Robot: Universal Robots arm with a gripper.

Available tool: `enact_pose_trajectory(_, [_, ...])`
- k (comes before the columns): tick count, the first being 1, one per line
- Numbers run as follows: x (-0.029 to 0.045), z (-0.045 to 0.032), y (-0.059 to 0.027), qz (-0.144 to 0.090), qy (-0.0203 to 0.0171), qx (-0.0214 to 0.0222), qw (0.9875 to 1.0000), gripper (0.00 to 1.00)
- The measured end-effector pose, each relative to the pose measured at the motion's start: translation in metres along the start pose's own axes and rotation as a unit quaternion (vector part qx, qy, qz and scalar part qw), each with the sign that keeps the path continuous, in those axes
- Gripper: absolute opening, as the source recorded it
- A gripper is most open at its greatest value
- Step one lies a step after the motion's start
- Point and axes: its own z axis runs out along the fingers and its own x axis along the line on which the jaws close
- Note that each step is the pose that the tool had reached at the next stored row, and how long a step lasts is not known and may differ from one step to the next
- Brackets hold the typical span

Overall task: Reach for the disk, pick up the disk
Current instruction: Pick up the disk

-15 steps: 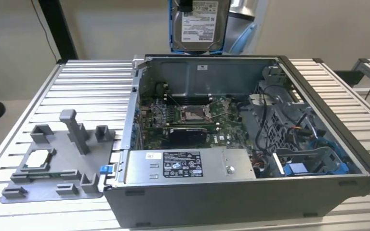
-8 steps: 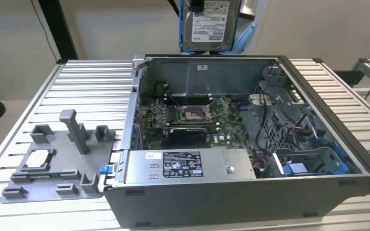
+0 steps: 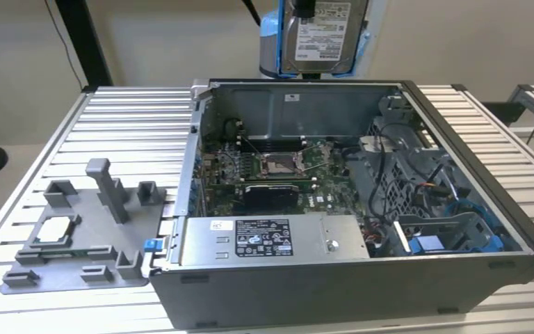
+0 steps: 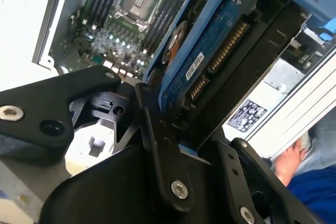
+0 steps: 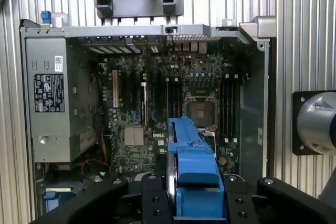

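1. The gripper (image 4: 173,129) was closed on the disk (image 4: 210,51), its black fingers (image 4: 157,145) clamped on either side of the drive's lower edge in the second wrist view.
2. The disk hung upright in that grip, high above the open case (image 3: 452,278); in the exterior view its white label (image 3: 318,35) faced the camera and the blue bracket (image 3: 269,42) framed its sides.
3. In the first wrist view the bracket's blue edge (image 5: 194,182) rose between the dark gripper links, with the motherboard (image 5: 157,108) spread out below it.
4. The second wrist view showed the disk's blue circuit-board face and its connector strip, tilted across the frame.
5. Down in the case sat the processor socket (image 3: 277,165) near the middle of the board, memory slots beside it.
6. The grey power supply (image 3: 267,240), with its black-and-white label, lay along the case's front wall in the exterior view.
7. A blue drive bay (image 3: 434,243) and tangled cables filled the case on the exterior view's right.
8. The case rested on a ribbed metal table (image 3: 128,118).
9. A grey fixture (image 3: 81,229) with upright posts stood beside the case on the exterior view's left.
10. A person's hand (image 4: 289,163) showed at the edge of the second wrist view.
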Motion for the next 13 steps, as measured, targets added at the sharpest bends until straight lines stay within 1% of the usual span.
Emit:
enact_pose_trajectory(6, [-0.0009,-0.0001,-0.0206,0.000,0.0000,0.0000,1.0000,0.00])
enact_pose_trajectory(13, [-0.0022,-0.0003,-0.0478,0.000,0.0000,0.0000,1.0000,0.00])
